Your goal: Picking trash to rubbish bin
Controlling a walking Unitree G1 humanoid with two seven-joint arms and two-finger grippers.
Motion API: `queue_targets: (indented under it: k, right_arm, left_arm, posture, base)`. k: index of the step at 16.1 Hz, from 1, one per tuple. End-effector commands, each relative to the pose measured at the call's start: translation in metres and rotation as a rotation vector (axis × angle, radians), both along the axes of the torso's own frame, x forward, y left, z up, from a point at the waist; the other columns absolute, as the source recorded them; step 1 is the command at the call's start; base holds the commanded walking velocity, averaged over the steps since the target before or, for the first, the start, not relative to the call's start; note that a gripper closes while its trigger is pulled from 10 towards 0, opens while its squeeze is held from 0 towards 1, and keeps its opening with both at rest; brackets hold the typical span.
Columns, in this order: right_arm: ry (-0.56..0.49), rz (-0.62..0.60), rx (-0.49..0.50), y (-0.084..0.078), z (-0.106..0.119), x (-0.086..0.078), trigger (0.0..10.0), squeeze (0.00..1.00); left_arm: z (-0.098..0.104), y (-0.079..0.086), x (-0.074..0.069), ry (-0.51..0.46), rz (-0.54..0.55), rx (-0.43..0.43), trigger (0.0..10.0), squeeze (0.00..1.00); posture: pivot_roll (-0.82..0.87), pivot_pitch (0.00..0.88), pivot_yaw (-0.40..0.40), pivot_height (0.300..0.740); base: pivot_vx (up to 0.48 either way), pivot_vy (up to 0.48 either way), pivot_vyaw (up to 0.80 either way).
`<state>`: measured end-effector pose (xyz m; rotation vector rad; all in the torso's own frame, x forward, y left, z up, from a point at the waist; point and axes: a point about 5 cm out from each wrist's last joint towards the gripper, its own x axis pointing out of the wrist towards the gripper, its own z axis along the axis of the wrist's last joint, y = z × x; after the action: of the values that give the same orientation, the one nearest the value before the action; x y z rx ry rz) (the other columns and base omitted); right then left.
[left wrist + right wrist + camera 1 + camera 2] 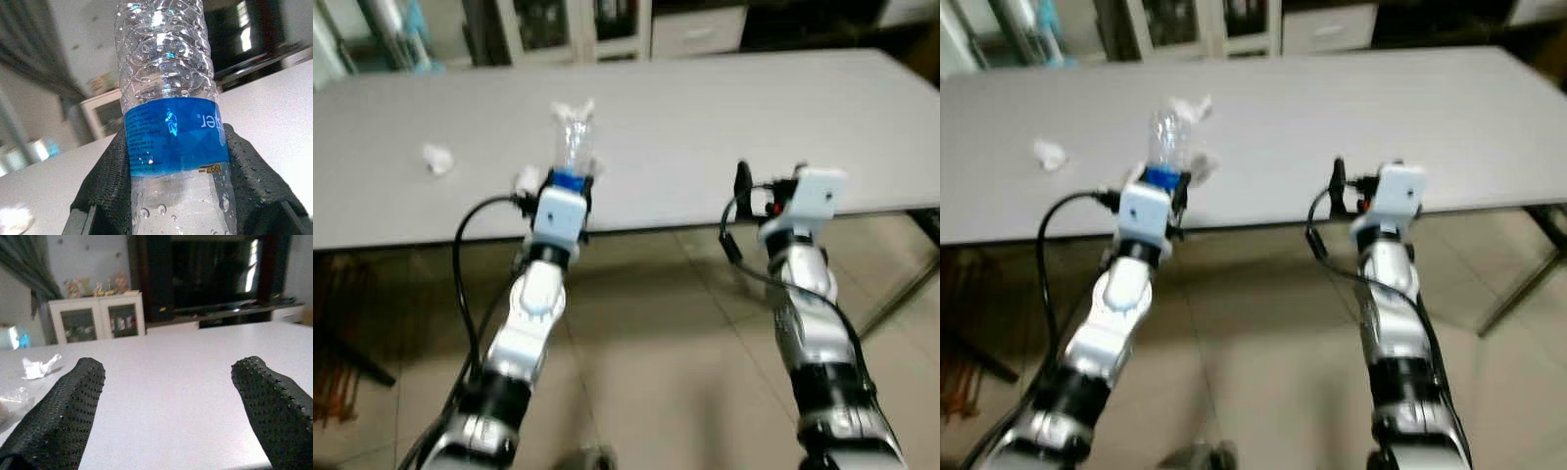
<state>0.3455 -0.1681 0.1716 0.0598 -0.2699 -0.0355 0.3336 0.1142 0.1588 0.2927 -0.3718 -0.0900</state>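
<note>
1. Clear crinkled plastic water bottle with blue label [168, 122], clamped upright by the left gripper [570, 181] over the grey table's [705, 108] near edge.
2. Right gripper [168, 416]: jaws spread, empty.
3. Step, judged: pickup done; next, carry to a bin.
4. Crumpled white paper scraps [437, 158] lie on the table.

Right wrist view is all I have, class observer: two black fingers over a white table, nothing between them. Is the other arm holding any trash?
Observer: Yes. The left gripper is shut on a clear plastic bottle with a blue label.
Operator: Is that bottle upright or tipped over?
Observer: Roughly upright, rising above the left gripper near the front edge of the white table.
Operator: Any other trash left on the table?
Observer: A crumpled white scrap lies toward the robot's left, apart from the bottle.
Operator: And my own gripper, where does it sit?
Observer: The right gripper is open at the table's front edge.
</note>
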Motion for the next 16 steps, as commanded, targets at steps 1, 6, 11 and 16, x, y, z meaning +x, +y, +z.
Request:
queue_targets:
  k: [1, 6, 11, 16]
  right_arm:
    - [-0.026, -0.010, -0.007, -0.0024, 0.0076, -0.0001, 10.0, 0.00]
    - [-0.018, -0.002, -0.010, -0.0012, 0.0062, -0.0008, 10.0, 0.00]
    - [-0.002, 0.006, -0.021, 0.0002, 0.0042, -0.0009, 10.0, 0.00]
    - [0.009, 0.021, -0.034, 0.0043, 0.0015, -0.0018, 10.0, 0.00]
  left_arm:
    - [0.0033, -0.0013, 0.0009, -0.006, -0.011, 0.009, 10.0, 0.00]
    - [0.0028, -0.0022, 0.0002, -0.003, -0.007, 0.003, 10.0, 0.00]
    - [0.0004, -0.0004, 0.0005, 0.013, 0.009, 0.007, 10.0, 0.00]
    - [-0.0002, 0.0004, -0.0001, 0.016, 0.005, 0.007, 10.0, 0.00]
  posture:
    - [-0.06, 0.033, 0.024, 0.740]
    - [-0.06, 0.044, 0.016, 0.740]
    - [-0.05, 0.055, 0.011, 0.740]
    - [-0.05, 0.060, 0.016, 0.740]
  base:
    - [-0.304, 0.000, 0.00]
    - [-0.302, 0.000, 0.00]
    - [-0.242, 0.000, 0.00]
    - [0.000, 0.000, 0.00]
